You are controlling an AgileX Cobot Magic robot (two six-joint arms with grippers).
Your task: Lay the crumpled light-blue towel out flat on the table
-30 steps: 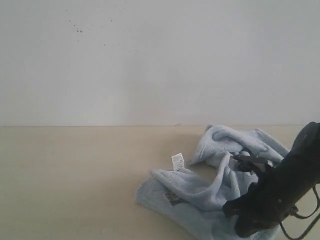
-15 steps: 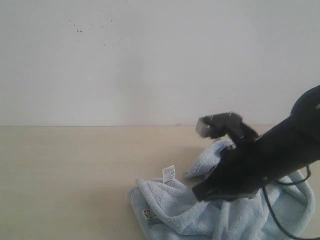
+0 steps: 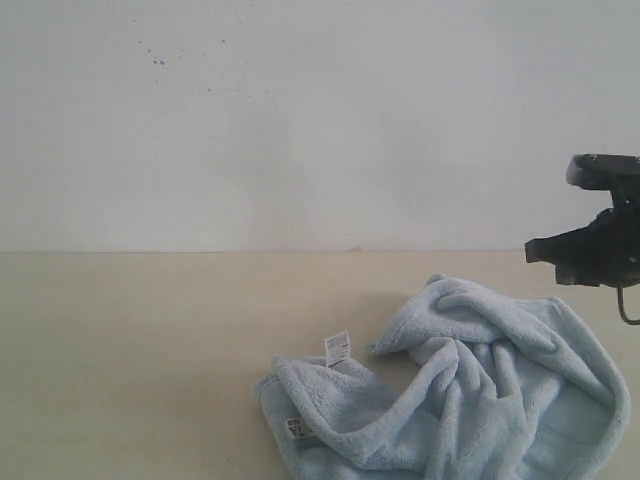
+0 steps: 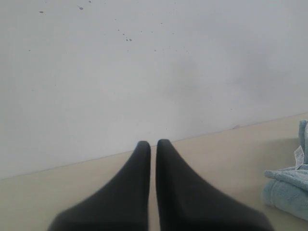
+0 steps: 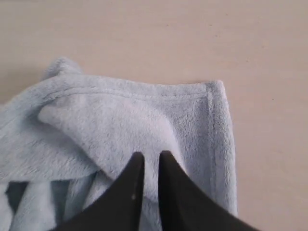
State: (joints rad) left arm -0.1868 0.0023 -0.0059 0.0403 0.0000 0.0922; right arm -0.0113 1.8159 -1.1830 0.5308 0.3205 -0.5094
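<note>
The pale-blue towel [image 3: 470, 390] lies crumpled in folds on the beige table [image 3: 130, 350] at the right front, its white tag [image 3: 338, 348] standing up at the left edge. My right gripper [image 3: 540, 250] hovers above the towel's far right side, apart from it. In the right wrist view the right gripper [image 5: 148, 155] is shut with only a thin slit, over a hemmed corner of the towel [image 5: 125, 115]. My left gripper [image 4: 153, 143] is shut and empty above the bare table [image 4: 231, 154]; the towel's edge [image 4: 288, 190] shows off to one side.
A white wall [image 3: 300, 120] rises behind the table's far edge. Bare tabletop stretches to the left of the towel. A second small label [image 3: 293, 428] shows on the towel's near-left fold.
The right arm, low over the towel a second ago, has lifted and drawn back to the right edge. The towel shifted and now lies uncovered, let go.
</note>
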